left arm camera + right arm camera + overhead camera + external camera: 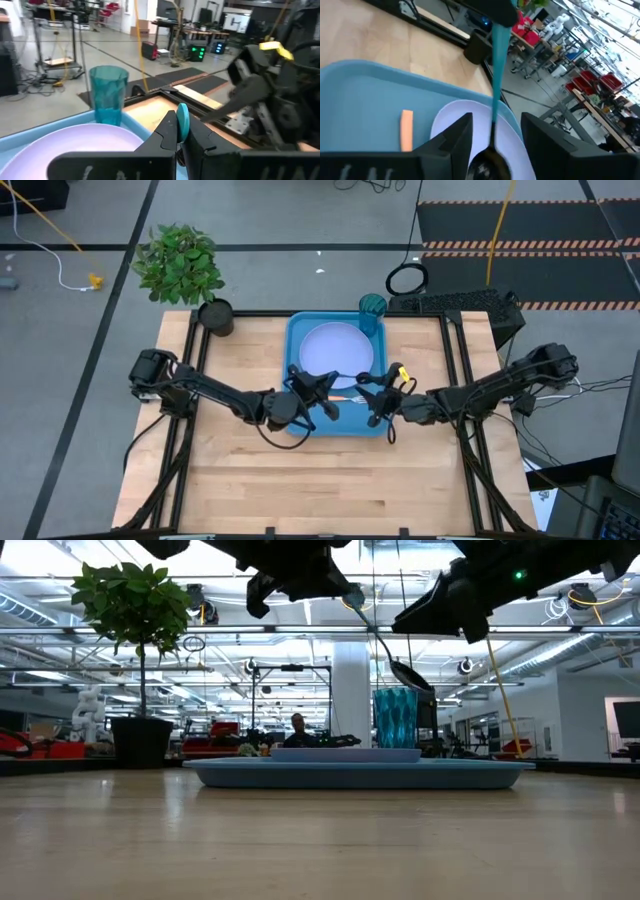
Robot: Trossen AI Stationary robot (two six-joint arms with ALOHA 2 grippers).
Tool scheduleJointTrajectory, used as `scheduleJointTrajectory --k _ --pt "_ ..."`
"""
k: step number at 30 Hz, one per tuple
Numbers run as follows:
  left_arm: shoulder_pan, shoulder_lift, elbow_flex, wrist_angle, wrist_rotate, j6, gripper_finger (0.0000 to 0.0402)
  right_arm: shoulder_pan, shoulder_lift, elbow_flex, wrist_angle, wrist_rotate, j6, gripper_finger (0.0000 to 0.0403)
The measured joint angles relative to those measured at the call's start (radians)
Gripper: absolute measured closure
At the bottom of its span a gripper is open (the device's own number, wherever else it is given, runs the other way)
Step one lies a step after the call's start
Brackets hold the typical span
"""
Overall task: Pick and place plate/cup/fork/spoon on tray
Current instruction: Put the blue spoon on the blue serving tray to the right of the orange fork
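Left gripper (181,134) grasps the spoon (388,652) by its handle tip, above the tray (300,340) near its middle. Long axis slants down toward the right gripper (492,132), whose released fingers straddle the bowl; handover likely.

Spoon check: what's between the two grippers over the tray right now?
The spoon, held by its blue handle in the left gripper, hangs with its bowl between the right gripper's open fingers, above the plate on the tray; right wrist view shows it.

A grey floor (80,330) with striped mats (520,220) surrounds the wooden table (320,480); a leafy potted plant (180,265) stands on it.
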Motion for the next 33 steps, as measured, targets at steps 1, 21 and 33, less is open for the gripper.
scheduleJointTrajectory --k 1,21,33 --pt "0.001 0.001 0.000 0.001 -0.009 0.000 0.0396 0.000 0.000 0.000 -0.006 0.000 0.001 0.0249" --pt "0.002 0.001 0.000 0.011 -0.012 -0.065 0.0394 -0.020 0.072 0.000 0.047 0.079 -0.047 0.0297" --pt "0.002 0.001 0.000 0.015 -0.020 -0.076 0.0396 -0.087 0.072 0.000 0.046 -0.029 -0.028 0.0289"
